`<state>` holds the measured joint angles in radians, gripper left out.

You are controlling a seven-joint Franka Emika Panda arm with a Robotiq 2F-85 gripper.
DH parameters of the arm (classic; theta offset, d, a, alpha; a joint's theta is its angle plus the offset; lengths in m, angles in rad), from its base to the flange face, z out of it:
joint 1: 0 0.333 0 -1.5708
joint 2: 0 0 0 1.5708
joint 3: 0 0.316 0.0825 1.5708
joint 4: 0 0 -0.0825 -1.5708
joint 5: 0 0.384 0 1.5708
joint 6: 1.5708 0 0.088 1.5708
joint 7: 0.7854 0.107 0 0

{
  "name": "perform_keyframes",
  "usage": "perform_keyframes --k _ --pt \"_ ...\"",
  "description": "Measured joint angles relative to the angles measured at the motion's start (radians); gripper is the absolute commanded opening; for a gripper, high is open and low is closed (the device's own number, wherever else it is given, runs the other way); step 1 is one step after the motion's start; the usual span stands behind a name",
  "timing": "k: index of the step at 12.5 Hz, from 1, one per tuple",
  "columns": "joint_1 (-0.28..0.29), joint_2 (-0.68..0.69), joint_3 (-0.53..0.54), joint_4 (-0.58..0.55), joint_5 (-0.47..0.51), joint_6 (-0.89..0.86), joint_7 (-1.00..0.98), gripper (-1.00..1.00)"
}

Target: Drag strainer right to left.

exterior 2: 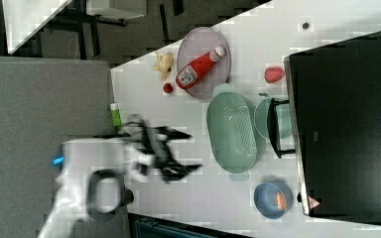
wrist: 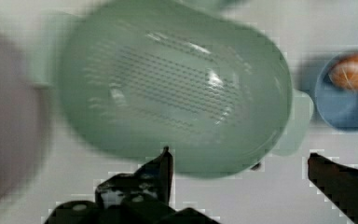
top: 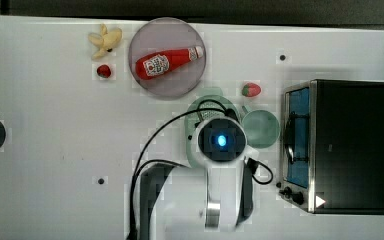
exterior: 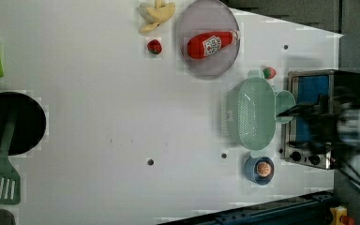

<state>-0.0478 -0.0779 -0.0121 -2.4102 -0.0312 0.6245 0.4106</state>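
In the left view the strainer (exterior: 253,112) seems hemmed by mug (exterior: 285,106), oven (exterior: 316,117) and plate (exterior: 208,38); table (exterior: 98,117) leftward lies bare.

White table (exterior: 98,117) bearing strainer (exterior: 252,114), plate (exterior: 194,23), toaster oven (exterior: 323,84).

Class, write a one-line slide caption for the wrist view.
Open gripper poised over the mint-green strainer, blue bowl beside it.

Pale green strainer (exterior: 251,114) dotted with tiny holes, red ketchup bottle (exterior: 211,44) on grey plate (exterior: 201,68), blue bowl (exterior: 253,171), yellow banana (exterior: 155,14)
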Motion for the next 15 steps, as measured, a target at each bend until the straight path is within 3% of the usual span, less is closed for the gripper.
perform_keyframes --k 3,7,12,15 --pt "-0.011 0.199 0.002 -0.016 0.023 0.15 0.149 1.0" --pt "0.019 0.38 0.004 -0.002 0.008 0.363 0.196 1.0" --pt "0.032 0.464 -0.008 0.0 0.02 0.515 0.285 1.0" --pt "0.035 0.454 0.035 -0.01 0.023 0.513 0.329 1.0"
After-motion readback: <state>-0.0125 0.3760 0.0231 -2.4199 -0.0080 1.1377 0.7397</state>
